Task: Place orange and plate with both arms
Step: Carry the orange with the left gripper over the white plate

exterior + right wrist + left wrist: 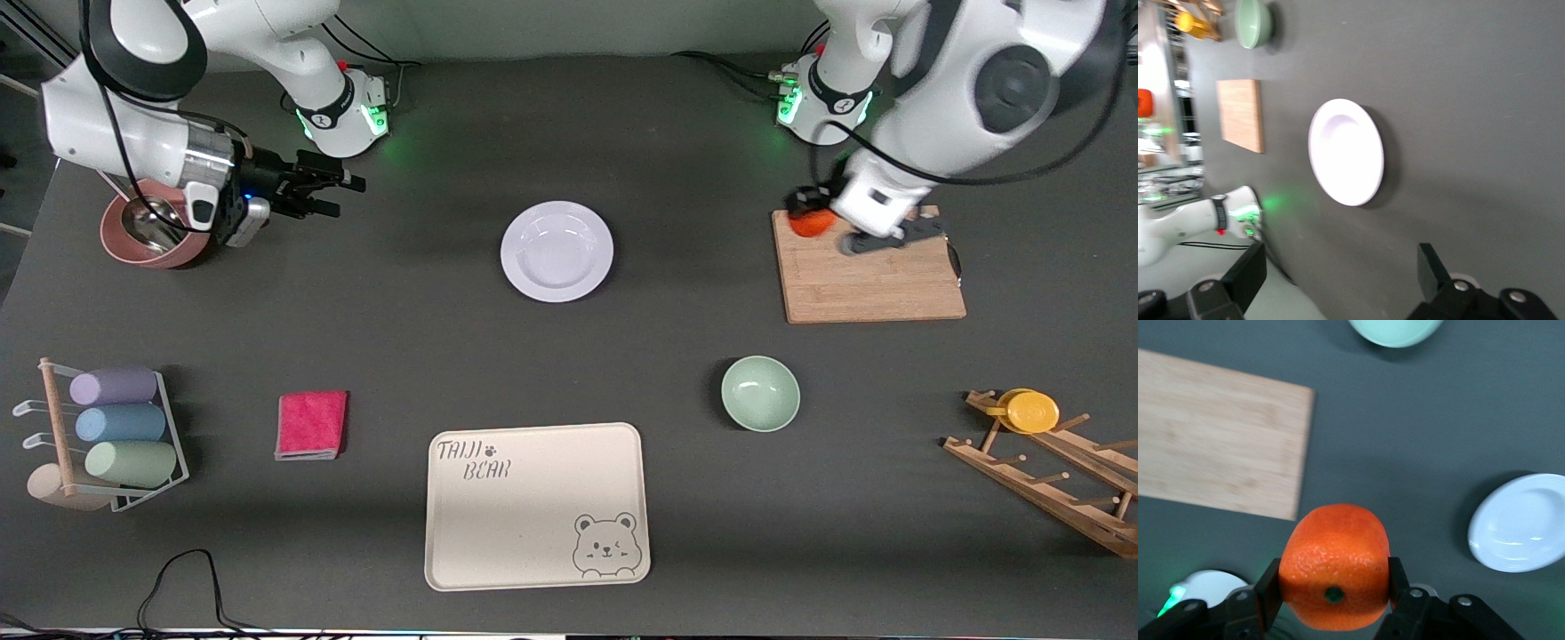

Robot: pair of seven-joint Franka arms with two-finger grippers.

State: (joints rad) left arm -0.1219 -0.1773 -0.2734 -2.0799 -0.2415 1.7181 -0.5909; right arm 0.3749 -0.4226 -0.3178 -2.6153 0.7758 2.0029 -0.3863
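Over cutting board (pixel 871 276) — left gripper's (pixel 1335 587) orange (pixel 1333 567)

Orange (pixel 810 222) largely hidden by left gripper (pixel 822 218) in front view. Green bowl (pixel 1395 330) cut off at 12 o'clock edge, plate (pixel 1519 523) at 3 o'clock edge, left wrist view.

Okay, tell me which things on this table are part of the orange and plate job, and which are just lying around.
Part of the job: orange, held by the left end effector over the cutting board; plate; right end effector, open, moving.

Lying about: green bowl, bear tray, pink cloth, pink bowl with a metal scoop in it.
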